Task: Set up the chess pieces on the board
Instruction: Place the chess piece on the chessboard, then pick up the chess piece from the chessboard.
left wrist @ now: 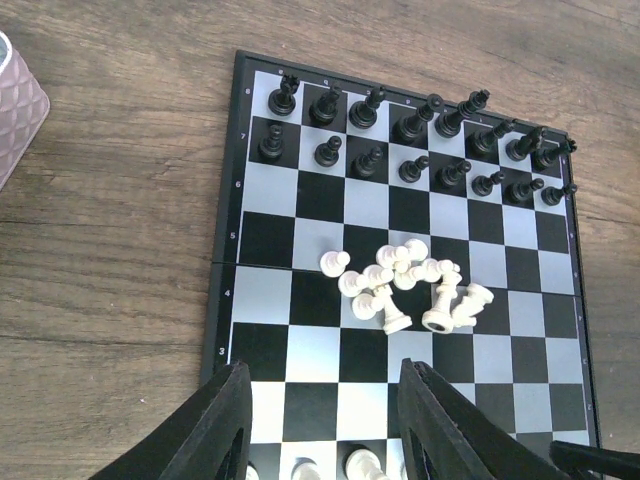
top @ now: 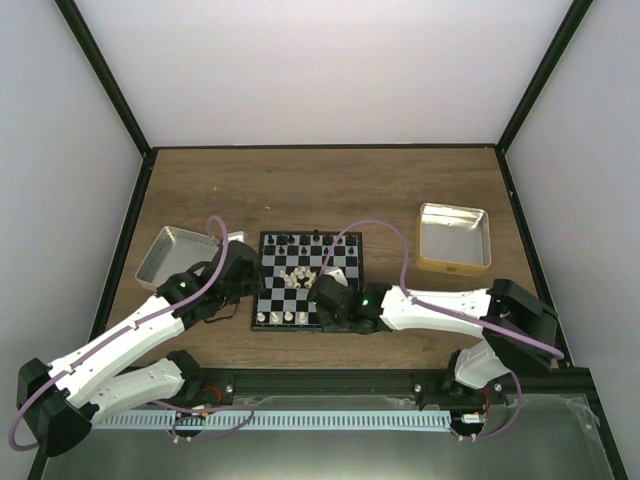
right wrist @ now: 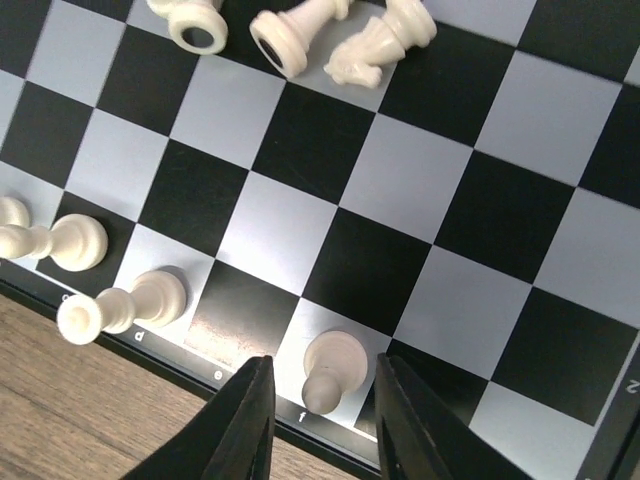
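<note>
At the far left of your wooden worktop (top: 330,185) sits the silver tin tray (top: 170,255), just beside the left arm and apart from the board.

Next comes your left hand (left wrist: 322,375). It hovers over the near left part of the board (left wrist: 320,195). Its fingers (left wrist: 232,420) stand moderately apart and there is nothing between them, only squares and a few white pieces below.

The board lies in the middle of the worktop, close to the arms, squared to the near edge. On it, the black pieces (left wrist: 410,125) stand upright in the two rows along the far side. In the centre you have a loose heap of white pieces (left wrist: 405,285), several tipped on their sides and touching one another. It spreads over the fourth and fifth ranks. Along the near edge a few more white pieces stand in the first row, at its left end: one (right wrist: 65,240) on a dark square, another (right wrist: 120,305) on the light square marked "d" beside it, and a third cut off by the picture's left border.

To the right of these, your right hand (right wrist: 322,362) is low over the near row. Its fingers (right wrist: 250,420) straddle a single white piece (right wrist: 335,365) that stands upright on the light square marked "f". The jaws are parted a little wider than the piece. A thin gap seems to show on each side, so the hand is around the piece rather than clamped on it.

Farthest right, well apart from the board, rests the gold-rimmed square tin (top: 455,238).
</note>
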`<state>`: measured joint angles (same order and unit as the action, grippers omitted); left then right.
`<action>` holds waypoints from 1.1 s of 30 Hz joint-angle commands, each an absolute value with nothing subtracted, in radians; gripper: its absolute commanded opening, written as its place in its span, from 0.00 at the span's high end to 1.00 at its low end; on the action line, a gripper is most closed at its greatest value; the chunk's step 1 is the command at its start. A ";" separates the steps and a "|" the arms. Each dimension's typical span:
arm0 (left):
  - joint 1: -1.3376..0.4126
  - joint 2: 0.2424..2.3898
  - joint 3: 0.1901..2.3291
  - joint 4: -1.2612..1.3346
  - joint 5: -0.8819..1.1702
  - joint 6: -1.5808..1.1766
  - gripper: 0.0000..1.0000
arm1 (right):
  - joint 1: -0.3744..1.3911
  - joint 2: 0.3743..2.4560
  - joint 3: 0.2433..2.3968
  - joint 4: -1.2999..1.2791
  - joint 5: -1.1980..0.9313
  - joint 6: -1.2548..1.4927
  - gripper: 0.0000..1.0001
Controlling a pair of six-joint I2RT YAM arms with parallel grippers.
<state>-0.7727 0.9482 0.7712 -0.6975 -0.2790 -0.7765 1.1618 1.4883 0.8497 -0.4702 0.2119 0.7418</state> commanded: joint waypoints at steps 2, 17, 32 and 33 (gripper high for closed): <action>-0.769 0.940 0.786 -0.691 -0.281 -0.766 0.57 | 1.166 1.433 0.853 -0.491 0.294 0.796 0.68; -0.769 0.911 0.769 -0.675 -0.281 -0.808 0.55 | 1.024 1.585 1.014 -0.308 0.244 0.718 0.60; -0.769 0.905 0.756 -0.675 -0.279 -0.810 0.54 | 0.994 1.767 1.145 -0.309 0.279 0.594 0.82; -0.770 0.906 0.756 -0.675 -0.279 -0.810 0.54 | 0.993 1.771 1.147 -0.307 0.279 0.590 0.84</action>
